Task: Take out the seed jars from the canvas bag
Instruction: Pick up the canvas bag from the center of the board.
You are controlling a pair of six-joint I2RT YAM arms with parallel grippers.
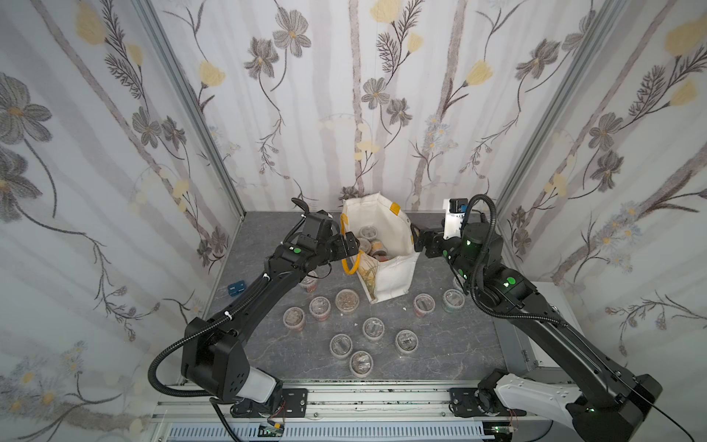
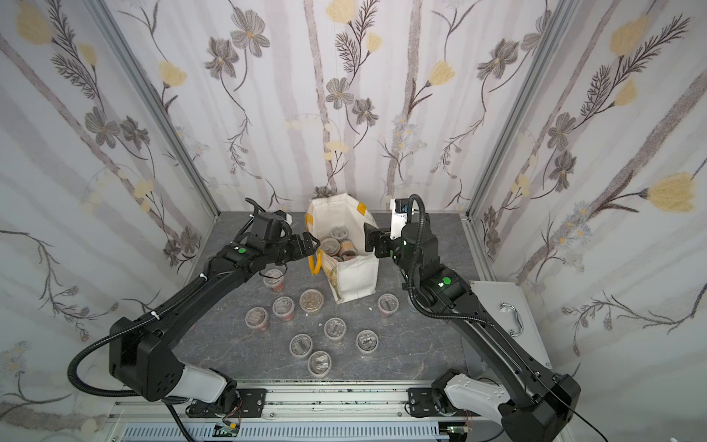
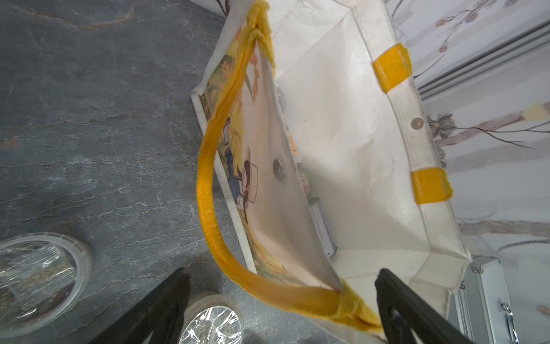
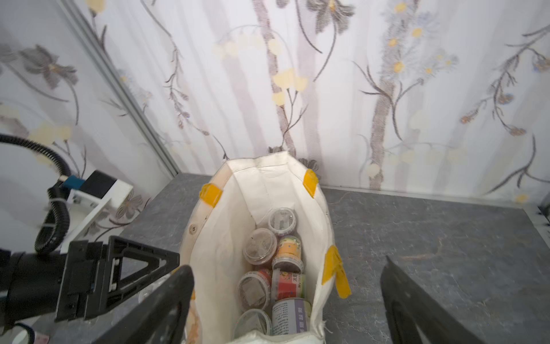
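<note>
The left gripper [image 1: 351,243] stands with its jaws apart on either side of the canvas bag's [image 1: 394,277] wall, by a yellow handle [image 3: 208,193]. The right gripper [image 4: 288,263], also spread wide and empty, hovers by the bag's open mouth. Several seed jars [image 4: 260,250] lie packed inside and others stand on the counter [image 1: 451,344]. Likely trouble is a jaw snagging cloth or handle and dragging the bag over, or a grip slipping off jars lying sideways.

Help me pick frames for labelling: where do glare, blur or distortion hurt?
In both top views, wide-angle stretch splays the walls, yet the canvas bag is sharp. Left wrist view: glare streaks a seed jar lid. Right wrist view: the left hand looms soft, while seed jars inside look clear.
</note>
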